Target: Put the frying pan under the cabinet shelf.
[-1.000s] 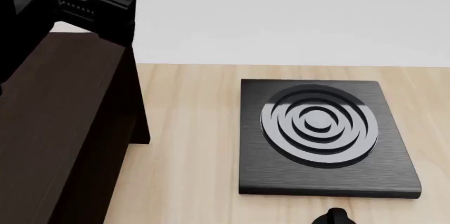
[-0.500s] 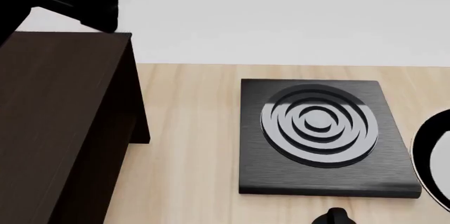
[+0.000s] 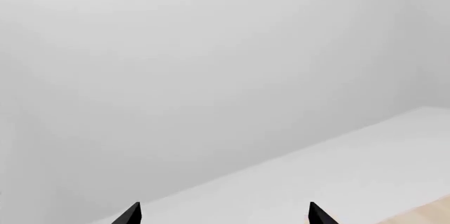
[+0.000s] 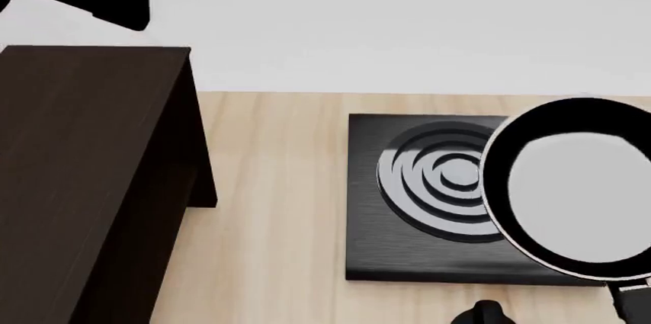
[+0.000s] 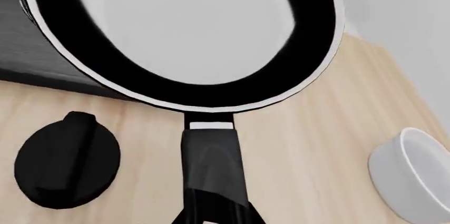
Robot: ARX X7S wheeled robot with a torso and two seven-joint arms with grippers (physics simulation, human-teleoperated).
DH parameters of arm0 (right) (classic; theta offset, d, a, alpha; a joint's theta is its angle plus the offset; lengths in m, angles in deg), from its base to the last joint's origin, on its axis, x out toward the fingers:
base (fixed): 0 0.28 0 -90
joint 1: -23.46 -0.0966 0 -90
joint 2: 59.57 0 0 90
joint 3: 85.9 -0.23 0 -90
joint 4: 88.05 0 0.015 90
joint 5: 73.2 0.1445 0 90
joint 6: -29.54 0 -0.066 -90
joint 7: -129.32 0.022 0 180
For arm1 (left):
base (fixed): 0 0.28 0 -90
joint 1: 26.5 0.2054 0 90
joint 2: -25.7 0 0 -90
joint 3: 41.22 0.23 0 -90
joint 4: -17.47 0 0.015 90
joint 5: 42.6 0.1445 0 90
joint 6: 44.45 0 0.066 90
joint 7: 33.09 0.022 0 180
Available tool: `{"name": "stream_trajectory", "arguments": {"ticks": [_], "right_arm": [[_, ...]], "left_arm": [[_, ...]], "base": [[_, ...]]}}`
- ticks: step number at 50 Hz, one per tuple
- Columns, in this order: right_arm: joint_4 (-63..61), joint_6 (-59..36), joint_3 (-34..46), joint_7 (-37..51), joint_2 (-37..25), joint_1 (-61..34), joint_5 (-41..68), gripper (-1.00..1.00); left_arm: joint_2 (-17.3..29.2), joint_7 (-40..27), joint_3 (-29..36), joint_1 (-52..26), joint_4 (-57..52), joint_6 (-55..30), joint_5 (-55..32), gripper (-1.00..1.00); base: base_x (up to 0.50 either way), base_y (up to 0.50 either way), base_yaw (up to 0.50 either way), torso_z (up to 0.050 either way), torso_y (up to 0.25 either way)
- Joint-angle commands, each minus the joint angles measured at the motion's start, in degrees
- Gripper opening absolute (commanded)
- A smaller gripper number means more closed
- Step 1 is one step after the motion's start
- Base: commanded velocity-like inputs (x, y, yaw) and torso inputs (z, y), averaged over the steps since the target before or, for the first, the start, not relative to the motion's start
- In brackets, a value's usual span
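My right gripper (image 5: 211, 218) clenches the frying pan (image 4: 575, 187) by its handle above the square plate (image 4: 407, 251), well apart from the cabinet shelf (image 4: 91, 171); placing remains, and my left gripper (image 3: 223, 214) hangs released.

A pale wood worktop (image 4: 274, 210) ran to a far edge against a plain white wall (image 4: 407, 27). Light was even and soft, casting faint shadows.

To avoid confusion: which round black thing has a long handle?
The frying pan: a long handle joins its rim. The knob has none.
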Motion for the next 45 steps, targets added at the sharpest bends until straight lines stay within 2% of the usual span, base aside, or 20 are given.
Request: {"name": "stream_trajectory", "arguments": {"ticks": [1, 11, 14, 17, 22, 34, 45], "right_arm": [[-5.31, -4.15, 4.1, 1.02, -0.59, -5.32, -1.1, -1.0], [-7.75, -12.5, 8.04, 4.41, -0.37, -11.45, 3.44, -1.0], [-7.42, -14.93, 10.4, 8.54, -1.12, -15.72, 9.5, -1.0], [-5.42, -14.87, 16.09, 17.25, -3.27, -21.55, 19.8, -1.0], [-2.49, -14.71, 24.14, 25.8, -5.08, -29.71, 29.57, -1.0], [2.99, -14.4, 40.74, 33.35, -4.94, -45.0, 39.38, -1.0], [7.26, -14.16, 56.69, 44.33, -3.57, -59.51, 53.11, -1.0]], "left_arm": [[0.45, -1.14, -0.6, -1.11, -0.31, -0.47, -1.63, 1.0], [1.02, -0.65, -0.5, -0.61, -0.4, 0.14, -1.17, 1.0], [1.18, -0.79, -0.6, -0.56, -0.56, 0.2, -1.43, 1.0], [1.43, -0.6, -0.7, -0.28, -0.73, 0.5, -1.35, 1.0], [1.87, -0.41, -0.82, 0.22, -1.02, 0.89, -1.34, 1.0], [3.39, -0.35, -1.37, 1.19, -1.65, 1.37, -1.83, 1.0], [4.17, 0.14, -1.38, 2.21, -1.87, 2.14, -1.34, 1.0]], "base": [[0.0, 0.0, 0.0, 0.0, 0.0], [0.0, 0.0, 0.0, 0.002, 0.001], [0.0, 0.0, 0.0, 0.0, 0.003], [0.0, 0.0, 0.0, 0.0, 0.0], [0.0, 0.0, 0.0, 0.0, 0.002], [0.0, 0.0, 0.0, 0.0, 0.002], [0.0, 0.0, 0.0, 0.001, 0.001]]}}
